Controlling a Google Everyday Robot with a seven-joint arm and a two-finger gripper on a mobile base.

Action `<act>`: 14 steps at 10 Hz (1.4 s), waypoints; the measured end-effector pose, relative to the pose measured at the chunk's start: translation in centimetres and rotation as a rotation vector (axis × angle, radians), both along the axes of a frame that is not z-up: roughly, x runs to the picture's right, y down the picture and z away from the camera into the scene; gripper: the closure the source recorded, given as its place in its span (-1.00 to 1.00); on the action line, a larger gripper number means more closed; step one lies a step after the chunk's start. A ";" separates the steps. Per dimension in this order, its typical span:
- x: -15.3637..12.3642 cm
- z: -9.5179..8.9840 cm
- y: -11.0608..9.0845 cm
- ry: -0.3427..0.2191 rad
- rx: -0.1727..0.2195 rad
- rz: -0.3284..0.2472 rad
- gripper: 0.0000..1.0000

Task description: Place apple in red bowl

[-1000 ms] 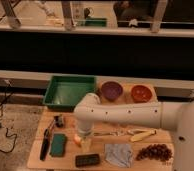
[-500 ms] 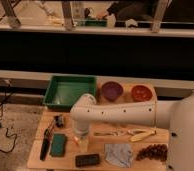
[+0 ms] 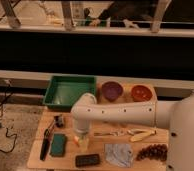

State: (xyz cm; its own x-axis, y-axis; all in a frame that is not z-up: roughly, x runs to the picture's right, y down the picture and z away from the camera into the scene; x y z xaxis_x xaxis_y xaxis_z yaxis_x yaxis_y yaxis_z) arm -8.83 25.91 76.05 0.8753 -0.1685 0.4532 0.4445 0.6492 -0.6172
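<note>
Toward the front left of the wooden surface (image 3: 67,160), the pincer (image 3: 83,141) is held low under the white arm, just right of a dark green pad (image 3: 58,145). Whether it is wide or narrow cannot be told. What seems to be the apple (image 3: 78,142) is seen right at it, well apart from the red bowl (image 3: 142,92), which is set at the back right beside the purple bowl (image 3: 111,91). The fruit is seen as round, so no long axis or heading can be read.

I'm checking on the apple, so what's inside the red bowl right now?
The red bowl shows only its dark inside, with nothing visible in it. The gripper points down beside the green sponge, away from the bowl; the arm covers whatever lies under it.
</note>
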 end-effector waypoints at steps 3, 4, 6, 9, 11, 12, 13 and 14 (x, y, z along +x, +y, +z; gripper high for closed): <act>-0.5 0.4 -0.2 -0.018 0.002 -0.006 0.17; -0.5 0.5 -0.2 -0.021 0.004 -0.006 0.36; -0.5 0.6 -0.2 -0.024 0.005 -0.006 0.44; 0.0 0.2 0.0 -0.040 -0.004 0.017 0.44; -0.3 -1.8 -1.0 -0.071 0.014 0.035 0.44; -0.6 -3.0 -1.6 -0.087 0.025 0.039 0.44; -0.6 -4.6 -2.7 -0.105 0.044 0.051 0.55; -0.6 -5.6 -3.3 -0.121 0.058 0.060 0.71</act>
